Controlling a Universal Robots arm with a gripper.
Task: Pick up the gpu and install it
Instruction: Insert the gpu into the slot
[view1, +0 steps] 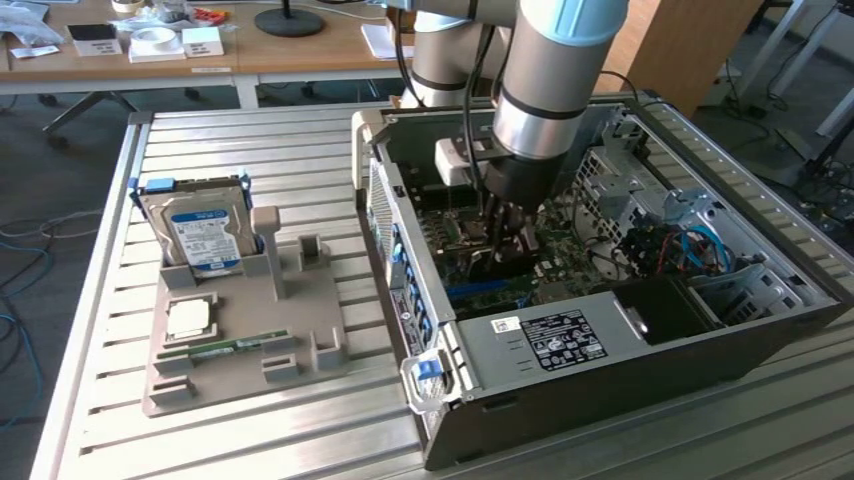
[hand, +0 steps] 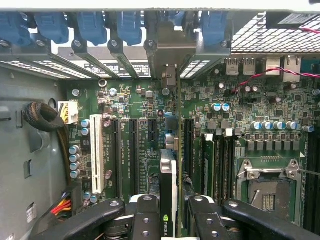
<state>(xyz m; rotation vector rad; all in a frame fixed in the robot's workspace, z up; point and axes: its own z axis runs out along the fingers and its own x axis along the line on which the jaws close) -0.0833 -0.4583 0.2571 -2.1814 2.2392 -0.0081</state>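
On your slatted metal table, an open computer case lies on its side so the motherboard faces up to the arm. Item in hand: the graphics card, clamped between the fingers of the gripper and stood on edge deep in the case, bracket toward the rear wall, seemingly so its lower edge lines up with a slot; whether it is seated you cannot tell. Beside the case, a grey tray keeps a hard drive, a chip and a memory stick upright or flat within reach; wooden desks stand behind.
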